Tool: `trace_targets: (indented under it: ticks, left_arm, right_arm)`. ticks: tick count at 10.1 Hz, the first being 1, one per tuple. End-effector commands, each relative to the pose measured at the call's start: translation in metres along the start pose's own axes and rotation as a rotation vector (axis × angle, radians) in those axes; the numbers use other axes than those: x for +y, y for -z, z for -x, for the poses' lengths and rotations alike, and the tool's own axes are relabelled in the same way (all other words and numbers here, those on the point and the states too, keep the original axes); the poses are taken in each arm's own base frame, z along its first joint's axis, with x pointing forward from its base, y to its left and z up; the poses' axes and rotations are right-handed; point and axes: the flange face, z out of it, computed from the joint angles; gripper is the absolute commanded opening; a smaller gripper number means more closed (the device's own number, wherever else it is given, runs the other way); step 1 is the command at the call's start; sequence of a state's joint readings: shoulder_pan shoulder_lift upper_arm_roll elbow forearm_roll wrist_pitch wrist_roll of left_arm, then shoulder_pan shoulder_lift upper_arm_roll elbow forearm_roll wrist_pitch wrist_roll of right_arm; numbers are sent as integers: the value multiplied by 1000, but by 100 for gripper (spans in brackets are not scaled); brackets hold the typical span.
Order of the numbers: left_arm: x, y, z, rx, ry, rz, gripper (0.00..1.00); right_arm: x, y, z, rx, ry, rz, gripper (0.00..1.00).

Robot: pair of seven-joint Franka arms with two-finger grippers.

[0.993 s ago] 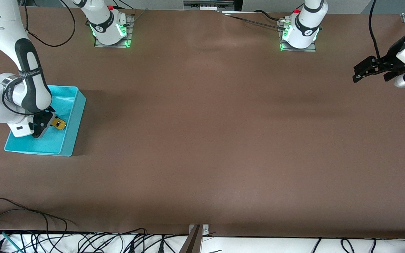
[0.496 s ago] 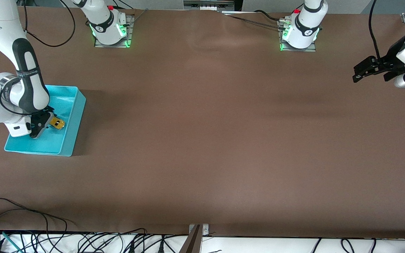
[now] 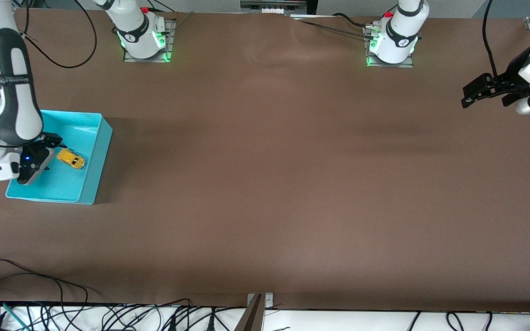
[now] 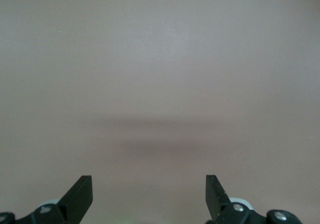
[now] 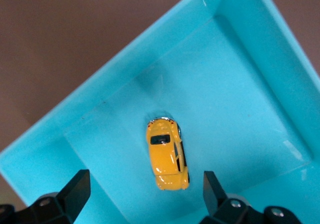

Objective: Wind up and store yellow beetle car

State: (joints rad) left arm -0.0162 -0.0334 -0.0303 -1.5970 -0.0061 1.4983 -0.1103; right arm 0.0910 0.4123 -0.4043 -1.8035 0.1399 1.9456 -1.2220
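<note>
The right wrist view shows the yellow beetle car (image 5: 167, 154) lying free on the floor of the turquoise bin (image 5: 260, 108), between the right gripper (image 5: 145, 194)'s wide-open, empty fingers. The front view places that bin (image 3: 99, 151) at the brown counter (image 3: 292, 184)'s edge toward the right arm's end. The left gripper (image 3: 469, 95) waits over the counter's other end, fingers apart and empty. Cables (image 3: 39, 294) trail along the nearest edge.

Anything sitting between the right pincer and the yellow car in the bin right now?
Nothing. In the right wrist view only bare bin floor separates the open right pincer from the yellow beetle car; the front view agrees.
</note>
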Motion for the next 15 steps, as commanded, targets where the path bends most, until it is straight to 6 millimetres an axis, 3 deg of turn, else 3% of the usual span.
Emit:
trace_targets:
  ticks: [1, 2, 4, 6, 8, 9, 11, 12, 15]
  left_arm:
    - [2, 2, 4, 12, -10, -7, 100]
    - [1, 3, 4, 14, -8, -7, 100]
    - [2, 2, 4, 12, -10, -7, 100]
    - [1, 2, 4, 12, -8, -7, 100]
    - [0, 2, 4, 12, -5, -7, 100]
    - [1, 2, 4, 12, -8, -7, 100]
    - [1, 2, 4, 12, -8, -7, 100]
    - [0, 2, 4, 12, -7, -7, 100]
    - [0, 2, 4, 12, -5, -7, 100]
  right_arm:
    - [-8, 88, -16, 2, -195, -32, 100]
    - [-15, 124, -26, 8, -300, -17, 100]
    - [-40, 169, -56, 12, -448, 22, 100]
    - [-59, 194, -66, 51, -669, 48, 100]
    - [-70, 205, -80, 63, -800, 97, 100]
    - [-81, 221, -86, 104, -868, 134, 100]
    - [-106, 249, -81, 156, -947, 132, 100]
    - [-113, 262, -69, 178, -950, 129, 100]
    - [-133, 277, -40, 187, -1081, 114, 100]
